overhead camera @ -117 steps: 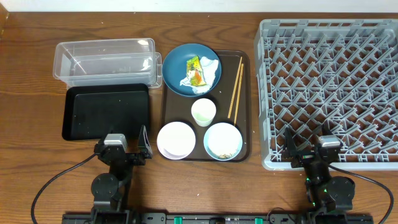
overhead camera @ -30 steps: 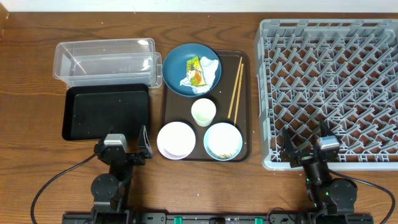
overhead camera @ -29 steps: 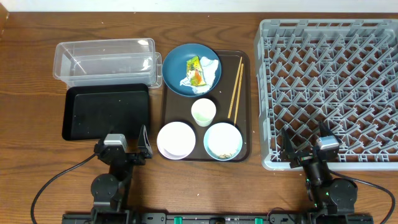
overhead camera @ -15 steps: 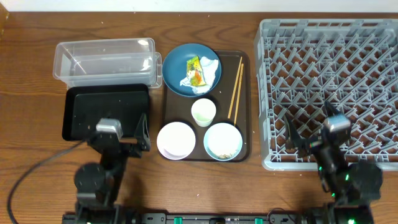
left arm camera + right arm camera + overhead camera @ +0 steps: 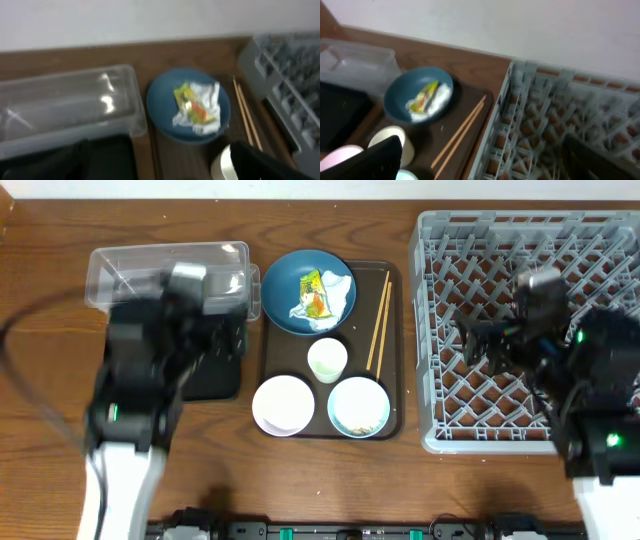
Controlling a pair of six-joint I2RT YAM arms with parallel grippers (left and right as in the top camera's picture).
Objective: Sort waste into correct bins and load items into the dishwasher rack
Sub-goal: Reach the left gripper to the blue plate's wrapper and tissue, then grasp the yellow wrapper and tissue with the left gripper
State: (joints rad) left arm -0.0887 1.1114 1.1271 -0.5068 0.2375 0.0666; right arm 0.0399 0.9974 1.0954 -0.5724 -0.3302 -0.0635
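Observation:
On the brown serving tray (image 5: 395, 420) lie the dark blue plate (image 5: 285, 292) with the crumpled tissue and wrapper (image 5: 322, 295), the chopsticks (image 5: 378, 325), the small white cup (image 5: 327, 360), the white bowl (image 5: 283, 405) and the pale blue bowl (image 5: 358, 407) holding rice grains. My left gripper (image 5: 222, 330) hangs open and empty above the black tray-bin (image 5: 215, 375), beside the clear tub (image 5: 140, 265). Over the rack's (image 5: 600, 240) left part hovers my right gripper (image 5: 495, 345), open and empty. The left wrist view shows the tissue (image 5: 197, 105); the right wrist view shows the chopsticks (image 5: 462, 132).
The left arm hides most of the black tray-bin. The grey rack fills the table's right side, a narrow gap away from the serving tray's right edge. Bare wooden table (image 5: 330, 480) runs along the front. A pale wall (image 5: 150, 20) stands behind the table.
Both arms have risen from their rest near the front edge and swung toward the back: the left over the black tray-bin, the right over the rack. Both grippers stay open.

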